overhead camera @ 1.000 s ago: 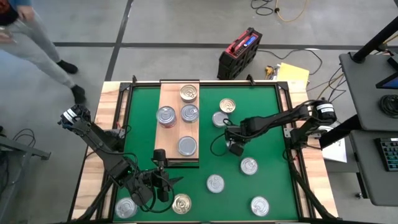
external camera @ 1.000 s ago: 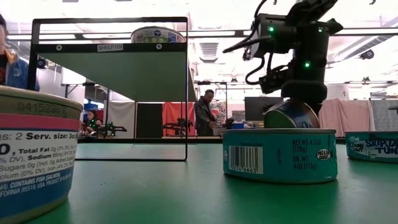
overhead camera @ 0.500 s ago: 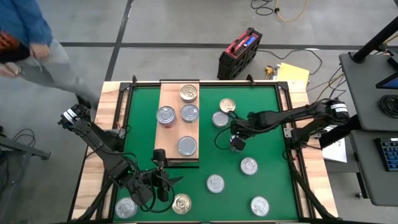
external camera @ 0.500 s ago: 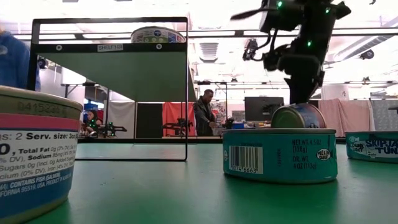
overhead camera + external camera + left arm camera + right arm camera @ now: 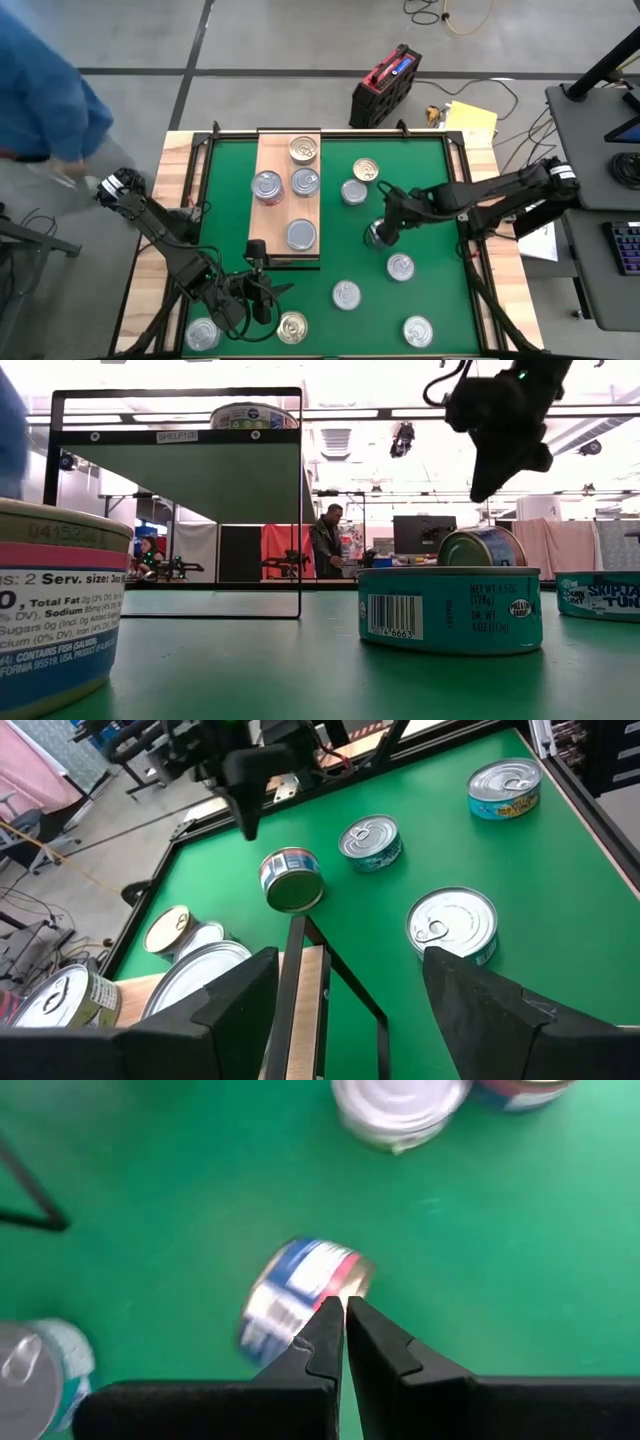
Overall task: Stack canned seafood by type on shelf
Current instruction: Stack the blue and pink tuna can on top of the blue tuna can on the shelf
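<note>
since a second ago my right gripper (image 5: 385,225) has pulled up from the blue-label tin (image 5: 374,234) and away toward the right; the tin now lies tipped on its edge on the green mat (image 5: 430,170), just right of the shelf (image 5: 272,215). a person in a blue top (image 5: 45,100) has also moved in closer at the table's far left corner.

the right gripper's fingers are pressed together with nothing between them, hanging just above the tipped tin. my left gripper (image 5: 255,290) waits at the near end of the shelf, fingers spread apart and empty.

on the shelf i see four tins: a gold-lid one (image 5: 303,150) at the far end, two silver ones (image 5: 266,186) side by side in the middle, and one silver (image 5: 301,234) toward the near end. two tins (image 5: 366,171) sit close together on the mat just beyond the tipped one, so that side is tight. three more (image 5: 400,266) are spread over the near right part of the mat, well apart from each other. a silver tin (image 5: 202,334) and a gold-lid tin (image 5: 292,326) sit at the near left edge by my left arm.

open mat remains between the tipped tin and the shelf's right edge, and along the far right side.
</note>
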Robot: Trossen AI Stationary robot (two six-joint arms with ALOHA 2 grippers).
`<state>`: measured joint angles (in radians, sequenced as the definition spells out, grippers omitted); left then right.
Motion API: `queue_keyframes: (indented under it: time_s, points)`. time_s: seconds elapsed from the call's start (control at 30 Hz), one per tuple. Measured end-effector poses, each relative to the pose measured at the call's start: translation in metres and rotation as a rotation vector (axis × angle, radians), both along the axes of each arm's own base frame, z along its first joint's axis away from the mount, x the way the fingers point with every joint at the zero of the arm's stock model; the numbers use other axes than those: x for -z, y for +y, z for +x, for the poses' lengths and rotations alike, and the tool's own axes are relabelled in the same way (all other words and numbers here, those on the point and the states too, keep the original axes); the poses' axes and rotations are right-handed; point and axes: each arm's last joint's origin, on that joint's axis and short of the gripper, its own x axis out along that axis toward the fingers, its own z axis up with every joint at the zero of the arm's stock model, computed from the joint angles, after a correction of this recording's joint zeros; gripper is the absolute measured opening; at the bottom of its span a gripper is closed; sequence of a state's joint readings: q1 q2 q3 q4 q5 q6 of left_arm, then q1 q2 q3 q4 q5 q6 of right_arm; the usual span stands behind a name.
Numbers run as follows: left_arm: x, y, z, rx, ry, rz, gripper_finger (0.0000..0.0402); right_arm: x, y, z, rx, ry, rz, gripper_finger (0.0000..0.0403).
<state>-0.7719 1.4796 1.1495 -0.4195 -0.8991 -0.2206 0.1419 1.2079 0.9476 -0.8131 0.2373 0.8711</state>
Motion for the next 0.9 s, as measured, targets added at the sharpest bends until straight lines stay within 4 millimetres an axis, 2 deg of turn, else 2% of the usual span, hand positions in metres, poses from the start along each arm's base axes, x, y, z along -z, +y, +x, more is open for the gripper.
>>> queue_keyframes:
  time_s: [0.3, 0.6, 0.77, 0.9]
  points:
    - [0.001, 0.001, -0.001, 0.004, 0.014, 0.043, 0.0233, -0.010, 0.041, 0.016, 0.018, 0.034, -0.010, 0.0009]
    - [0.003, 0.003, -0.002, 0.037, 0.057, 0.130, 0.0233, -0.005, 0.051, 0.038, 0.146, 0.231, -0.052, 0.0016]
    - [0.006, 0.006, -0.006, 0.037, 0.105, 0.174, 0.0233, -0.006, 0.055, 0.051, 0.143, 0.295, -0.078, 0.0051]
    - [0.008, 0.008, -0.008, 0.036, 0.137, 0.201, 0.0233, -0.004, 0.058, 0.063, 0.142, 0.297, -0.078, 0.0110]
